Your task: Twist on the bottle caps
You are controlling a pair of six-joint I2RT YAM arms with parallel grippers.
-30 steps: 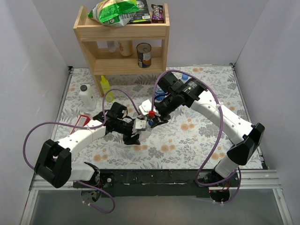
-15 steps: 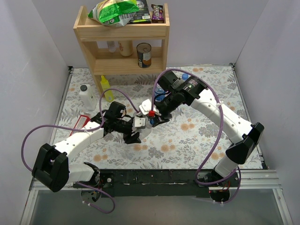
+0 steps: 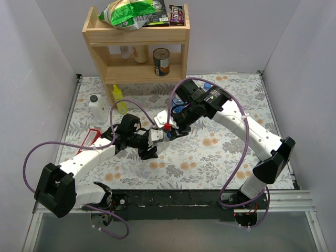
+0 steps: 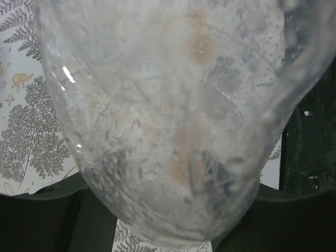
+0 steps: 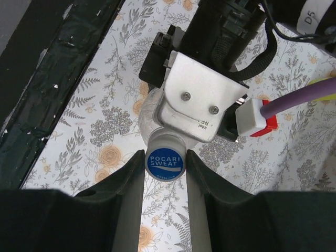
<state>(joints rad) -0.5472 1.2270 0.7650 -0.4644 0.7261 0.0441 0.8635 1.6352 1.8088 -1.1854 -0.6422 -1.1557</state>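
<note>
Flowers and leaves are printed all over the cloth on the table (image 3: 220,152), and plain white walls stand around it. At the back is a wooden shelf (image 3: 135,37) with a tin can (image 3: 161,61) on it and a green snack bag (image 3: 131,13) on top. A white bottle (image 3: 97,109) and a small yellow bottle (image 3: 118,97) stand on the cloth near the shelf, well apart from the arms. The two arms meet over the middle of the cloth. The left gripper (image 3: 156,140) has its fingers (image 4: 47,210) squeezed on a clear bottle (image 4: 168,115), one on each side of it. In the left wrist view the bottle is so near that it fills almost the whole picture, and you can see the flowers through it. The right gripper (image 5: 165,176) pinches a blue cap (image 5: 165,163) between its two dark fingers (image 5: 131,184). Both fingers touch the cap's sides, and the gap between them is only as wide as the cap. White letters on the cap say POCARI SWEAT. The cap sits right at the mouth of the clear bottle, with the see-through neck just behind it. I cannot tell how far it is screwed on. The bottle is held up off the cloth between the two grippers.
</note>
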